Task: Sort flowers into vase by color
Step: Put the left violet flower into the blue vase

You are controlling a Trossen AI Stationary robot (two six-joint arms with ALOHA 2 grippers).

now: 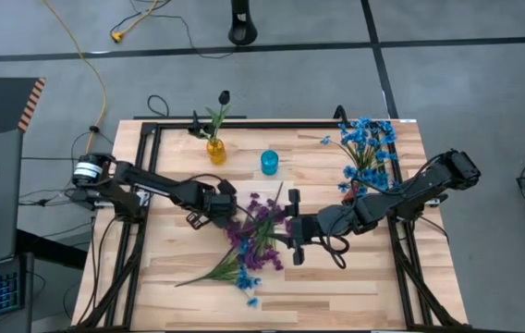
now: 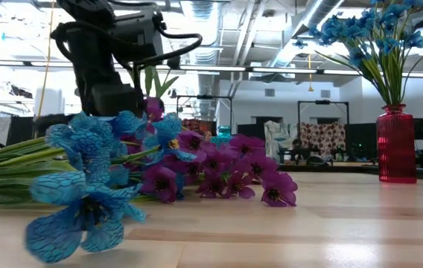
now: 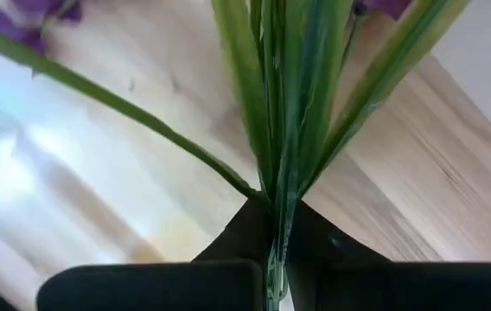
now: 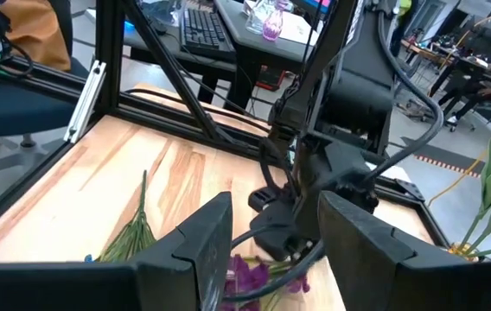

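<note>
Green stems (image 3: 280, 130) fill the left wrist view, pinched between the left gripper (image 1: 218, 205) fingers, which are clamped together on a purple sprig (image 1: 261, 222) from the loose pile on the table (image 1: 355, 287). Right gripper (image 1: 292, 228) hovers just across the pile, fingers apart, empty. Red vase (image 2: 397, 145) of blue flowers stands well beyond it (yellow vase (image 1: 215, 150) on the far side). Sprigs look light, limp, springy; blossoms snag easily, so low on the stem seems the sound hold.
</note>
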